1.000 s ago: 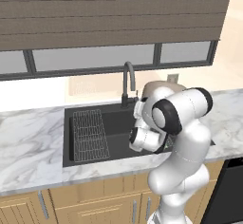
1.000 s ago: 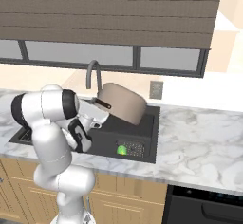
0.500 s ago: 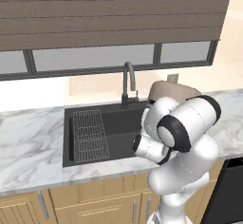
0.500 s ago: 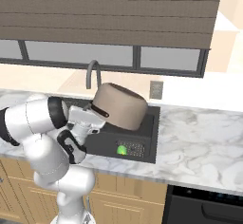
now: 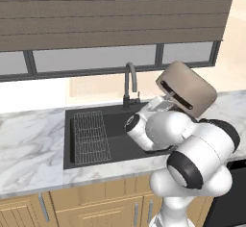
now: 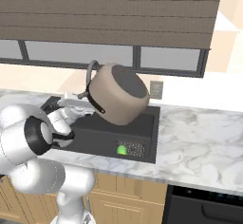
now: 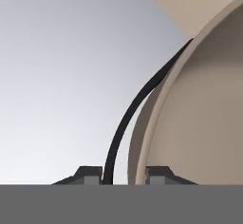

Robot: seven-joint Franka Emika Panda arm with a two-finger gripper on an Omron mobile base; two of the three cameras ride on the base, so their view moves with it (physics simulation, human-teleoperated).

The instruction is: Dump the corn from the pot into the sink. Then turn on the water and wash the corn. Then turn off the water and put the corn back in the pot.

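Listing by view, for your record.

Left base view: the pot [image 5: 185, 87] hung tipped above the right end of the sink [image 5: 91, 156], its bottom turned up and away from the camera, its dark handle toward the arm. You could judge it rigid metal, smooth-walled and fairly heavy for a rim grip, so it would tend to swing.

Right base view: the pot's mouth faced down and left over the basin. The corn [image 6: 122, 149] lay low in the sink on the drain grate [image 6: 135, 148], well apart from the pot. You could judge it light, firm, and prone to roll; take it across its short width.

Hand view: the jaws [image 7: 124, 175] pinched the pot's rim, one fingertip on either side of the wall.
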